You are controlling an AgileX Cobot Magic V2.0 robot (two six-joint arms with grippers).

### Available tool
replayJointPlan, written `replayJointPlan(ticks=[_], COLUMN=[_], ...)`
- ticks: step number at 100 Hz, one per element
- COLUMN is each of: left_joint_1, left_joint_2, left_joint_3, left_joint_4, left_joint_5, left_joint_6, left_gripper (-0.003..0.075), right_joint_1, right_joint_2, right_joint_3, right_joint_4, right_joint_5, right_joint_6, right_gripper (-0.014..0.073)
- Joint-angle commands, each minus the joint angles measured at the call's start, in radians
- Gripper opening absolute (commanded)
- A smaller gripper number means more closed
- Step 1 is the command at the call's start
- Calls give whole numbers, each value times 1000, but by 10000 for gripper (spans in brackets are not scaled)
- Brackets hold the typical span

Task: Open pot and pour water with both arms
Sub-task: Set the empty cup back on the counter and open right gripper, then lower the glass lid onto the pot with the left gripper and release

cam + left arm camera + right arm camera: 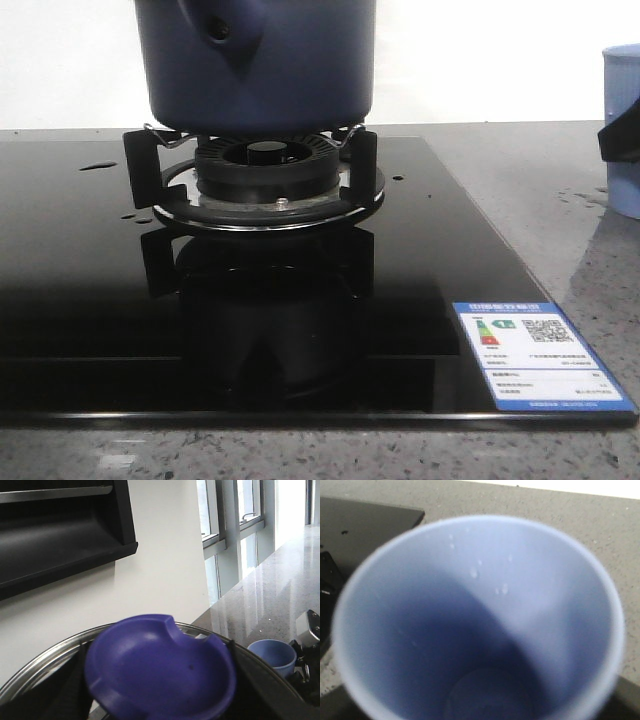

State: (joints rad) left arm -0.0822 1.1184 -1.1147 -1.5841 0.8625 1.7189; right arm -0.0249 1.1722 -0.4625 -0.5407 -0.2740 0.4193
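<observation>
The pot (pixel 258 62) stands on the burner (pixel 268 175) of a black glass hob (pixel 90 330), its stub handle (pixel 225 35) with the round hole turned toward the front camera. From the front its top is cut off, so its contents cannot be seen. At the right edge of that view a pale blue cup (pixel 622 130) stands on the grey counter (pixel 560 190) beside the hob, with a dark piece of the right gripper (pixel 618 142) across its side.

The right wrist view looks straight down into the cup (pixel 480 625): a few droplets cling to the inner wall and no pool shows at the bottom, though the picture is blurred. The fingers are hidden there, so whether the right gripper is clamped on the cup or only beside it cannot be told.

The left wrist view shows what the others lack: a blue dished knob (pixel 160 670) set on a lid with a shiny metal rim (pixel 45 662), close under the camera. The left gripper's fingers are not clear, so its opening and hold cannot be told. Past the lid, the cup (pixel 272 655) stands on the counter (pixel 280 595) next to part of the right arm (pixel 307 645), with windows (pixel 240 515) behind
</observation>
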Motion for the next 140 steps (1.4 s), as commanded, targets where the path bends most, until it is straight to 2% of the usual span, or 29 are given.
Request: replayJointPlan(ticks=[1,7,25,45,63,80,87,99,106,118,140], left_joint_1=[-7,-7,-13,-87,-139,-145,-145,-150,-162,-194,-227], left_joint_2=[-20,-20,1,78,182,275,307,350,360,364,386], left_joint_3=[-29,-29,-29,-29,-31,-31,-31,-31,-31,-31,-71], left_joint_4=[-92,-92,-92,-92,-94,-189,-239,-278,-276,-276,-278], left_joint_5=[13,13,13,10,-17,-15,-4,21,20,-7,-95], left_joint_6=[-7,-7,-7,7,32,83,118,171,195,244,249], left_gripper=[222,222,222,222,222,222,222,222,222,222,222], right_joint_1=[-5,-5,-5,-5,-5,-5,-5,-5,-5,-5,-5], right_joint_2=[-57,-88,-213,-366,-516,-619,-643,-654,-654,-654,-654], right_joint_3=[-23,-23,-23,-25,-25,-25,-25,-25,-25,-25,-25], right_joint_4=[18,18,18,18,21,22,22,22,22,22,23], right_joint_5=[-61,-48,9,75,75,79,87,107,109,104,102], right_joint_6=[-1,-1,-1,-1,-1,-1,-1,-1,-1,-1,-1], right_gripper=[622,657,655,655,655,645,589,412,259,-78,-69])
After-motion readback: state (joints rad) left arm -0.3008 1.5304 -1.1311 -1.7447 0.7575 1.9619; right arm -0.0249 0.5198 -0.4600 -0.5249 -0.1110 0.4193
